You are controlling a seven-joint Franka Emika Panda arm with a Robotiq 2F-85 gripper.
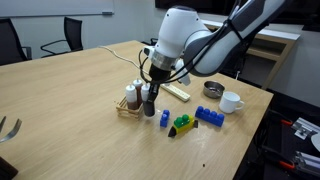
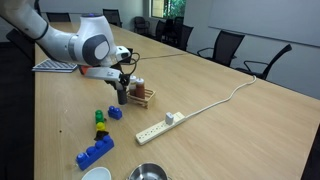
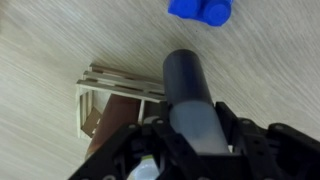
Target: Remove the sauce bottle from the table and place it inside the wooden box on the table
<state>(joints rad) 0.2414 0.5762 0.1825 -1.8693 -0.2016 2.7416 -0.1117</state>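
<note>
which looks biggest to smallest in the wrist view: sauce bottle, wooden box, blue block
1-2. sauce bottle and wooden box: they look about alike. The bottle is much nearer the camera, so I won't rank them.
3. blue block: smallest, and cut off by the top edge.

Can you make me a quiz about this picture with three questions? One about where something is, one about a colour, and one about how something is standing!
1. Where is the sauce bottle?
A. between the fingers of the gripper, beside the wooden box
B. inside that box
C. out of sight

2. What colour is the mug?
A. red
B. green
C. white

3. How is the sauce bottle standing?
A. lying flat
B. upright
C. upside down

Answers: 1 A, the gripper is closed on it next to the box, not in it. 2 C, the mug is plain white. 3 B, in both exterior views it stands straight under the gripper.
</note>
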